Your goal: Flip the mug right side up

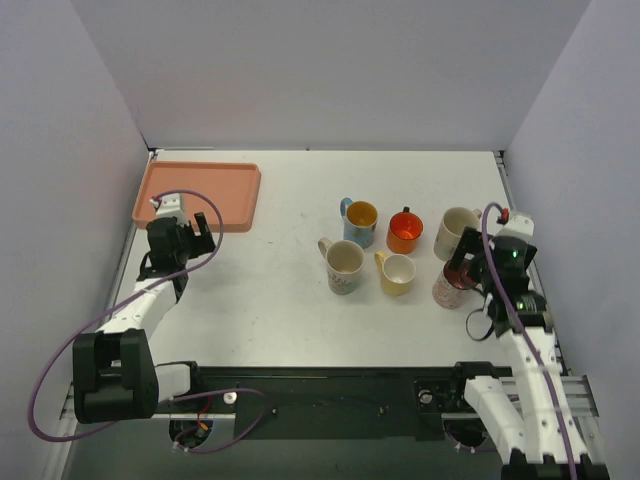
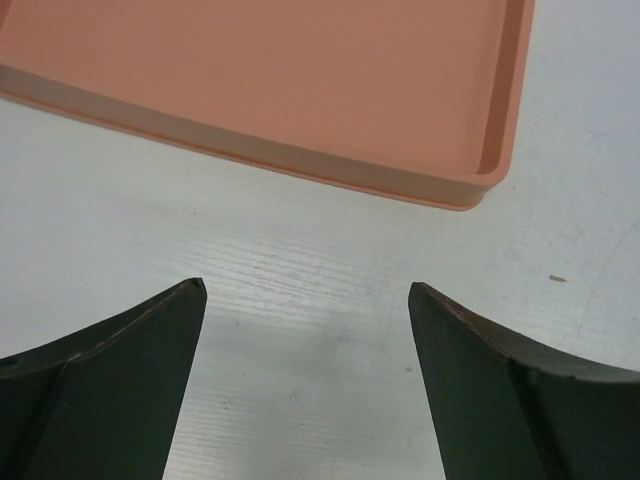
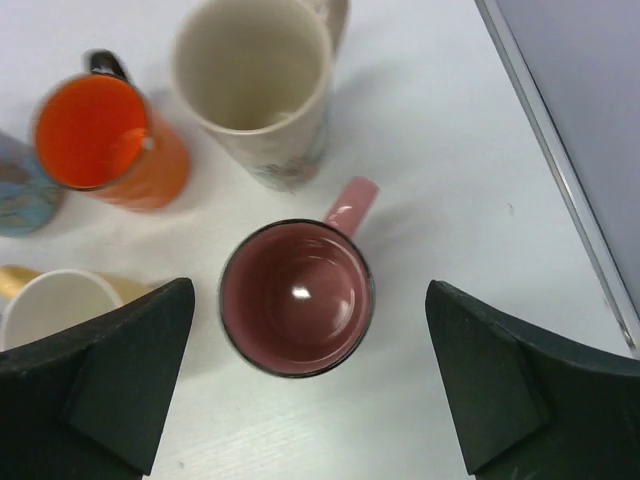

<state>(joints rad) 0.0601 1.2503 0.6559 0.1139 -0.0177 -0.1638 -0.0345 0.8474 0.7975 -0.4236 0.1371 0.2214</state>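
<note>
A pink mug (image 3: 296, 298) with a dark rim stands upright on the white table, mouth up, its pink handle pointing away and to the right. In the top view this pink mug (image 1: 449, 287) sits partly under my right gripper (image 1: 478, 268). My right gripper (image 3: 310, 290) is open and hovers above the mug, with one finger on each side and neither touching it. My left gripper (image 1: 183, 235) is open and empty over bare table, just in front of the orange tray (image 1: 200, 190). In the left wrist view my left gripper (image 2: 308, 290) shows its fingers wide apart.
Several other mugs stand upright in the middle right: a cream one (image 1: 456, 232), an orange one (image 1: 405, 231), a blue one (image 1: 359, 221), a yellow-handled one (image 1: 396, 273) and a patterned white one (image 1: 343, 265). The table's right edge (image 3: 560, 160) and side wall are close.
</note>
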